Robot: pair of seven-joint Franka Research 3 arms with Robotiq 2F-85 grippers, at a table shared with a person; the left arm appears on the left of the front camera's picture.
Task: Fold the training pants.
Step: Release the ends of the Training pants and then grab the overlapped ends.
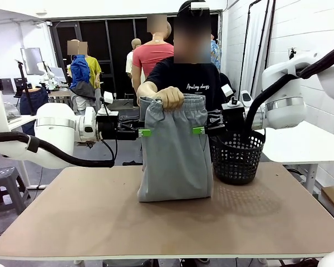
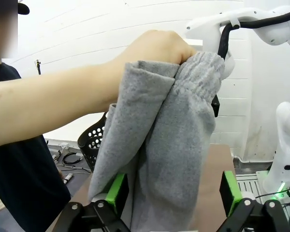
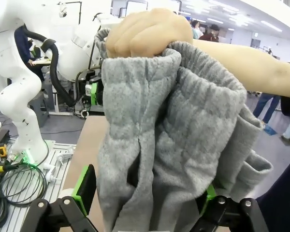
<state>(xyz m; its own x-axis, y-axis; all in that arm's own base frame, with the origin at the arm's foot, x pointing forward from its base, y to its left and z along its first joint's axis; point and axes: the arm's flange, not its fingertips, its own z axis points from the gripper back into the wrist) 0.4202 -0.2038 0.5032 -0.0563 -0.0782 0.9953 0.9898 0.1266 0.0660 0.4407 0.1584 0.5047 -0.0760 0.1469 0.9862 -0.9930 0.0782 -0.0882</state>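
Observation:
A person's hand holds the light grey training pants up by the bunched waistband, and they hang down to the table. My left gripper stands open at the pants' left edge. In the left wrist view the fabric hangs between its wide-apart green pads. At the right edge my right gripper is open too. The right wrist view has the pants between that gripper's spread fingers, under the person's fist.
A black mesh basket stands on the table just right of the pants, behind my right gripper. The person stands at the far side. Bare tabletop lies in front of and to both sides of the pants.

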